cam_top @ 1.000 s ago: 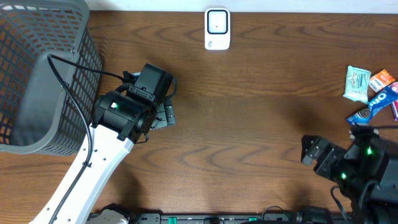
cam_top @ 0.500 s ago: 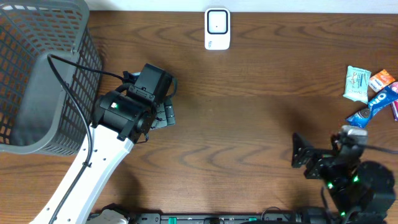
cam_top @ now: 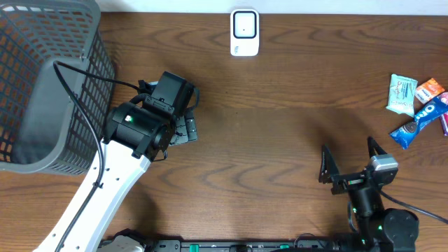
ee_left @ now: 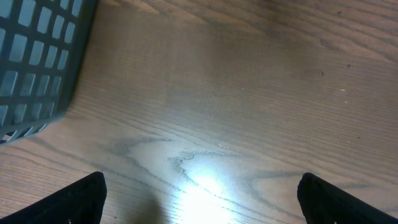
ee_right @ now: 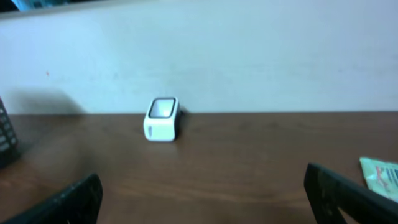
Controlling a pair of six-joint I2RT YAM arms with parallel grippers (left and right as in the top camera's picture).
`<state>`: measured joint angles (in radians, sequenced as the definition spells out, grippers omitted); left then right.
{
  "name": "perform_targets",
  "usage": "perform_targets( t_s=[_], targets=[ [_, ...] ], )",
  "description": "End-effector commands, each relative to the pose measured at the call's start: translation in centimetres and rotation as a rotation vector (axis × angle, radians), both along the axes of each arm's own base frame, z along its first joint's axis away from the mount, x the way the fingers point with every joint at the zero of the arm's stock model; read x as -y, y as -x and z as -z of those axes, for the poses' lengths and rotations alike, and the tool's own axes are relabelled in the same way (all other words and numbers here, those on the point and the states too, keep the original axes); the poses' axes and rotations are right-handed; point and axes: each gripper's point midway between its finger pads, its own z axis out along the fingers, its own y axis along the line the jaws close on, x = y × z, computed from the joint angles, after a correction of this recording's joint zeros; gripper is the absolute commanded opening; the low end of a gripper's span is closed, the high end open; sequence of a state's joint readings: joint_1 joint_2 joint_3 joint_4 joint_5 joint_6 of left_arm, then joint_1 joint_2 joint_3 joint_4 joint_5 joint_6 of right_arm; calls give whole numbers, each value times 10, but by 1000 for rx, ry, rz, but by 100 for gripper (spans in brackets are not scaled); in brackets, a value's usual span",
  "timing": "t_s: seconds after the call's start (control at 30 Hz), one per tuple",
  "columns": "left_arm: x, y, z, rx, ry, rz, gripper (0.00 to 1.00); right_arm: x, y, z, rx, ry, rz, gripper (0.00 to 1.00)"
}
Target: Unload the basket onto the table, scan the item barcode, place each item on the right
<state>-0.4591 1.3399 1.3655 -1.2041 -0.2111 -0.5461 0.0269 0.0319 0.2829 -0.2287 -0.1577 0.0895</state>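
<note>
Task not started, by my reading: the left gripper (ee_left: 202, 202) and the right gripper (cam_top: 348, 162) both stand wide open and empty. The snack packets (cam_top: 401, 94) lie clustered at the right edge, well apart from the white scanner (cam_top: 244, 31) at far centre. I have yet to pick one and present its barcode. Writing: the blue packet (cam_top: 422, 117) seems to read OREO; the rest is too small.
</note>
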Motion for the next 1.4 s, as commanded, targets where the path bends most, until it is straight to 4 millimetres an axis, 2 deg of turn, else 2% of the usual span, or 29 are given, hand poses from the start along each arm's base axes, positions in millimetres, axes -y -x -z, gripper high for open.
perform_targets(
  t_s=[0.0, 0.5, 0.63, 0.93, 1.13, 1.37],
  targets=[
    [-1, 0, 2, -9, -6, -5, 98, 0, -4, 11, 24, 19, 4, 99],
    [-1, 0, 2, -9, -6, -5, 98, 5, -21, 53, 31, 36, 35, 99],
    [-1, 0, 2, -9, -6, -5, 98, 12, -24, 62, 16, 40, 77, 99],
    [-1, 0, 2, -9, -6, -5, 98, 16, -25, 65, 17, 104, 103, 99],
    [-1, 0, 2, -9, -6, -5, 98, 19, -24, 91, -80, 162, 114, 99],
    [-1, 0, 2, -9, -6, -5, 98, 21, -24, 90, -81, 163, 124, 99]
  ],
)
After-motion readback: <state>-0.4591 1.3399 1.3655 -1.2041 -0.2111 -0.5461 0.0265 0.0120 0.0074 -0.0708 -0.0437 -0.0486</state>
